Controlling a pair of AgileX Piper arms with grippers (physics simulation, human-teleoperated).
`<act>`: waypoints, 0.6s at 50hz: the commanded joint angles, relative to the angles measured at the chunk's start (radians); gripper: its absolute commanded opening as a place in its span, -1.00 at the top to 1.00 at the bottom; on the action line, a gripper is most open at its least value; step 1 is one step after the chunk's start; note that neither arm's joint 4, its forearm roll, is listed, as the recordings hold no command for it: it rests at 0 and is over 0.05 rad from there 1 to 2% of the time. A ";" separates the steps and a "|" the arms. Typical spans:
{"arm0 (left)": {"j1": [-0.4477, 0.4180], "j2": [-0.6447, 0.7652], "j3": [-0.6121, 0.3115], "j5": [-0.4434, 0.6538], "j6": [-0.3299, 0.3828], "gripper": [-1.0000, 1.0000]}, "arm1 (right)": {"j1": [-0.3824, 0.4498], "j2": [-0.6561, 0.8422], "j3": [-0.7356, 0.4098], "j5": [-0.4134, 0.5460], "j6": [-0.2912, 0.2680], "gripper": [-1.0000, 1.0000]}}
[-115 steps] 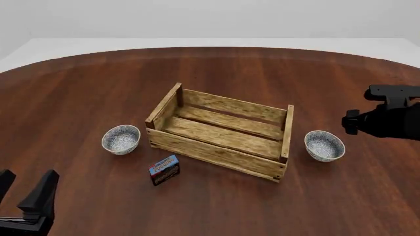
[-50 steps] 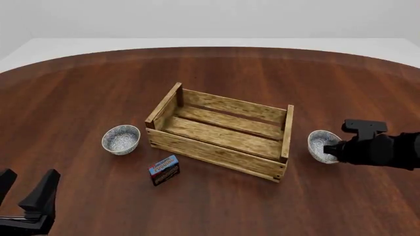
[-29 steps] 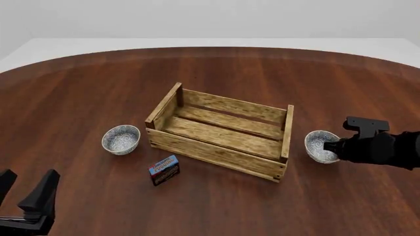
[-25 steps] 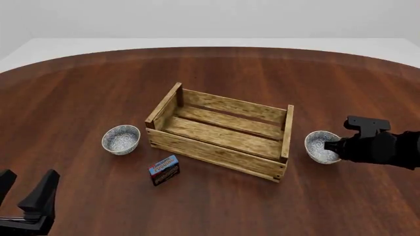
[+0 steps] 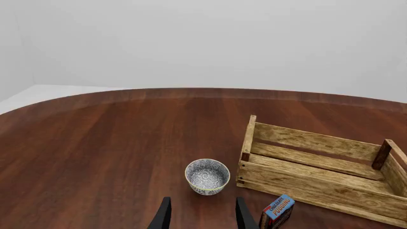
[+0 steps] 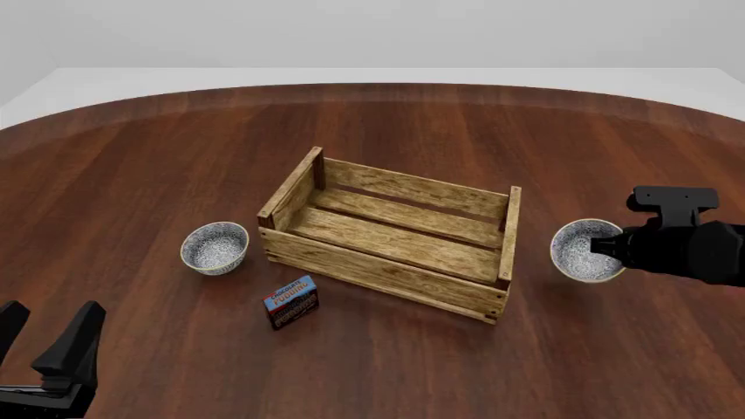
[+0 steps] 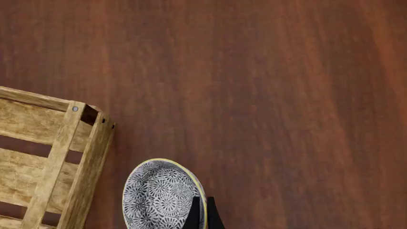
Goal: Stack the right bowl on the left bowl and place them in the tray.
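While the right fingers (image 7: 202, 213) pinch the rim of the right bowl (image 6: 585, 250) beside the tray (image 6: 390, 231), its stiff, slick, probably light wall looks prone to slipping.

Even, bright, diffuse light with no visible source; the tabletop (image 6: 385, 131) shows a soft pale sheen toward its far edge. Shadows are faint, only darkening inside the tray (image 6: 396, 229). All three renders are sharp, without blur or edge distortion
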 commanded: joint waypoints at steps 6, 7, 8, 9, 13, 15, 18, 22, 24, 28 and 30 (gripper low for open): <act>-0.001 -0.002 0.000 0.000 0.002 -1.00 | 0.019 -0.149 0.000 0.064 0.016 1.00; 0.000 -0.002 0.000 -0.001 0.003 -1.00 | 0.019 -0.159 -0.001 0.069 0.015 1.00; 0.000 -0.004 0.000 0.001 0.003 -1.00 | 0.021 -0.176 -0.004 0.079 0.018 1.00; 0.001 -0.005 0.000 0.001 0.003 -1.00 | 0.022 -0.187 -0.006 0.085 0.018 1.00; 0.000 -0.005 0.000 0.001 0.003 -1.00 | 0.036 -0.245 -0.014 0.115 0.035 1.00; 0.000 -0.004 0.000 0.000 0.005 -1.00 | 0.048 -0.275 -0.017 0.130 0.047 1.00; -0.002 -0.004 -0.001 -0.001 0.010 -1.00 | 0.067 -0.326 -0.025 0.152 0.069 1.00; -0.001 -0.027 -0.006 0.022 0.013 -1.00 | 0.077 -0.369 -0.032 0.176 0.069 1.00; 0.002 -0.031 -0.007 0.025 0.014 -1.00 | 0.086 -0.388 -0.029 0.184 0.070 1.00; 0.007 -0.024 -0.007 0.020 0.012 -1.00 | 0.106 -0.434 -0.042 0.212 0.076 1.00; 0.007 -0.026 -0.008 0.022 0.012 -1.00 | 0.114 -0.454 -0.049 0.223 0.077 1.00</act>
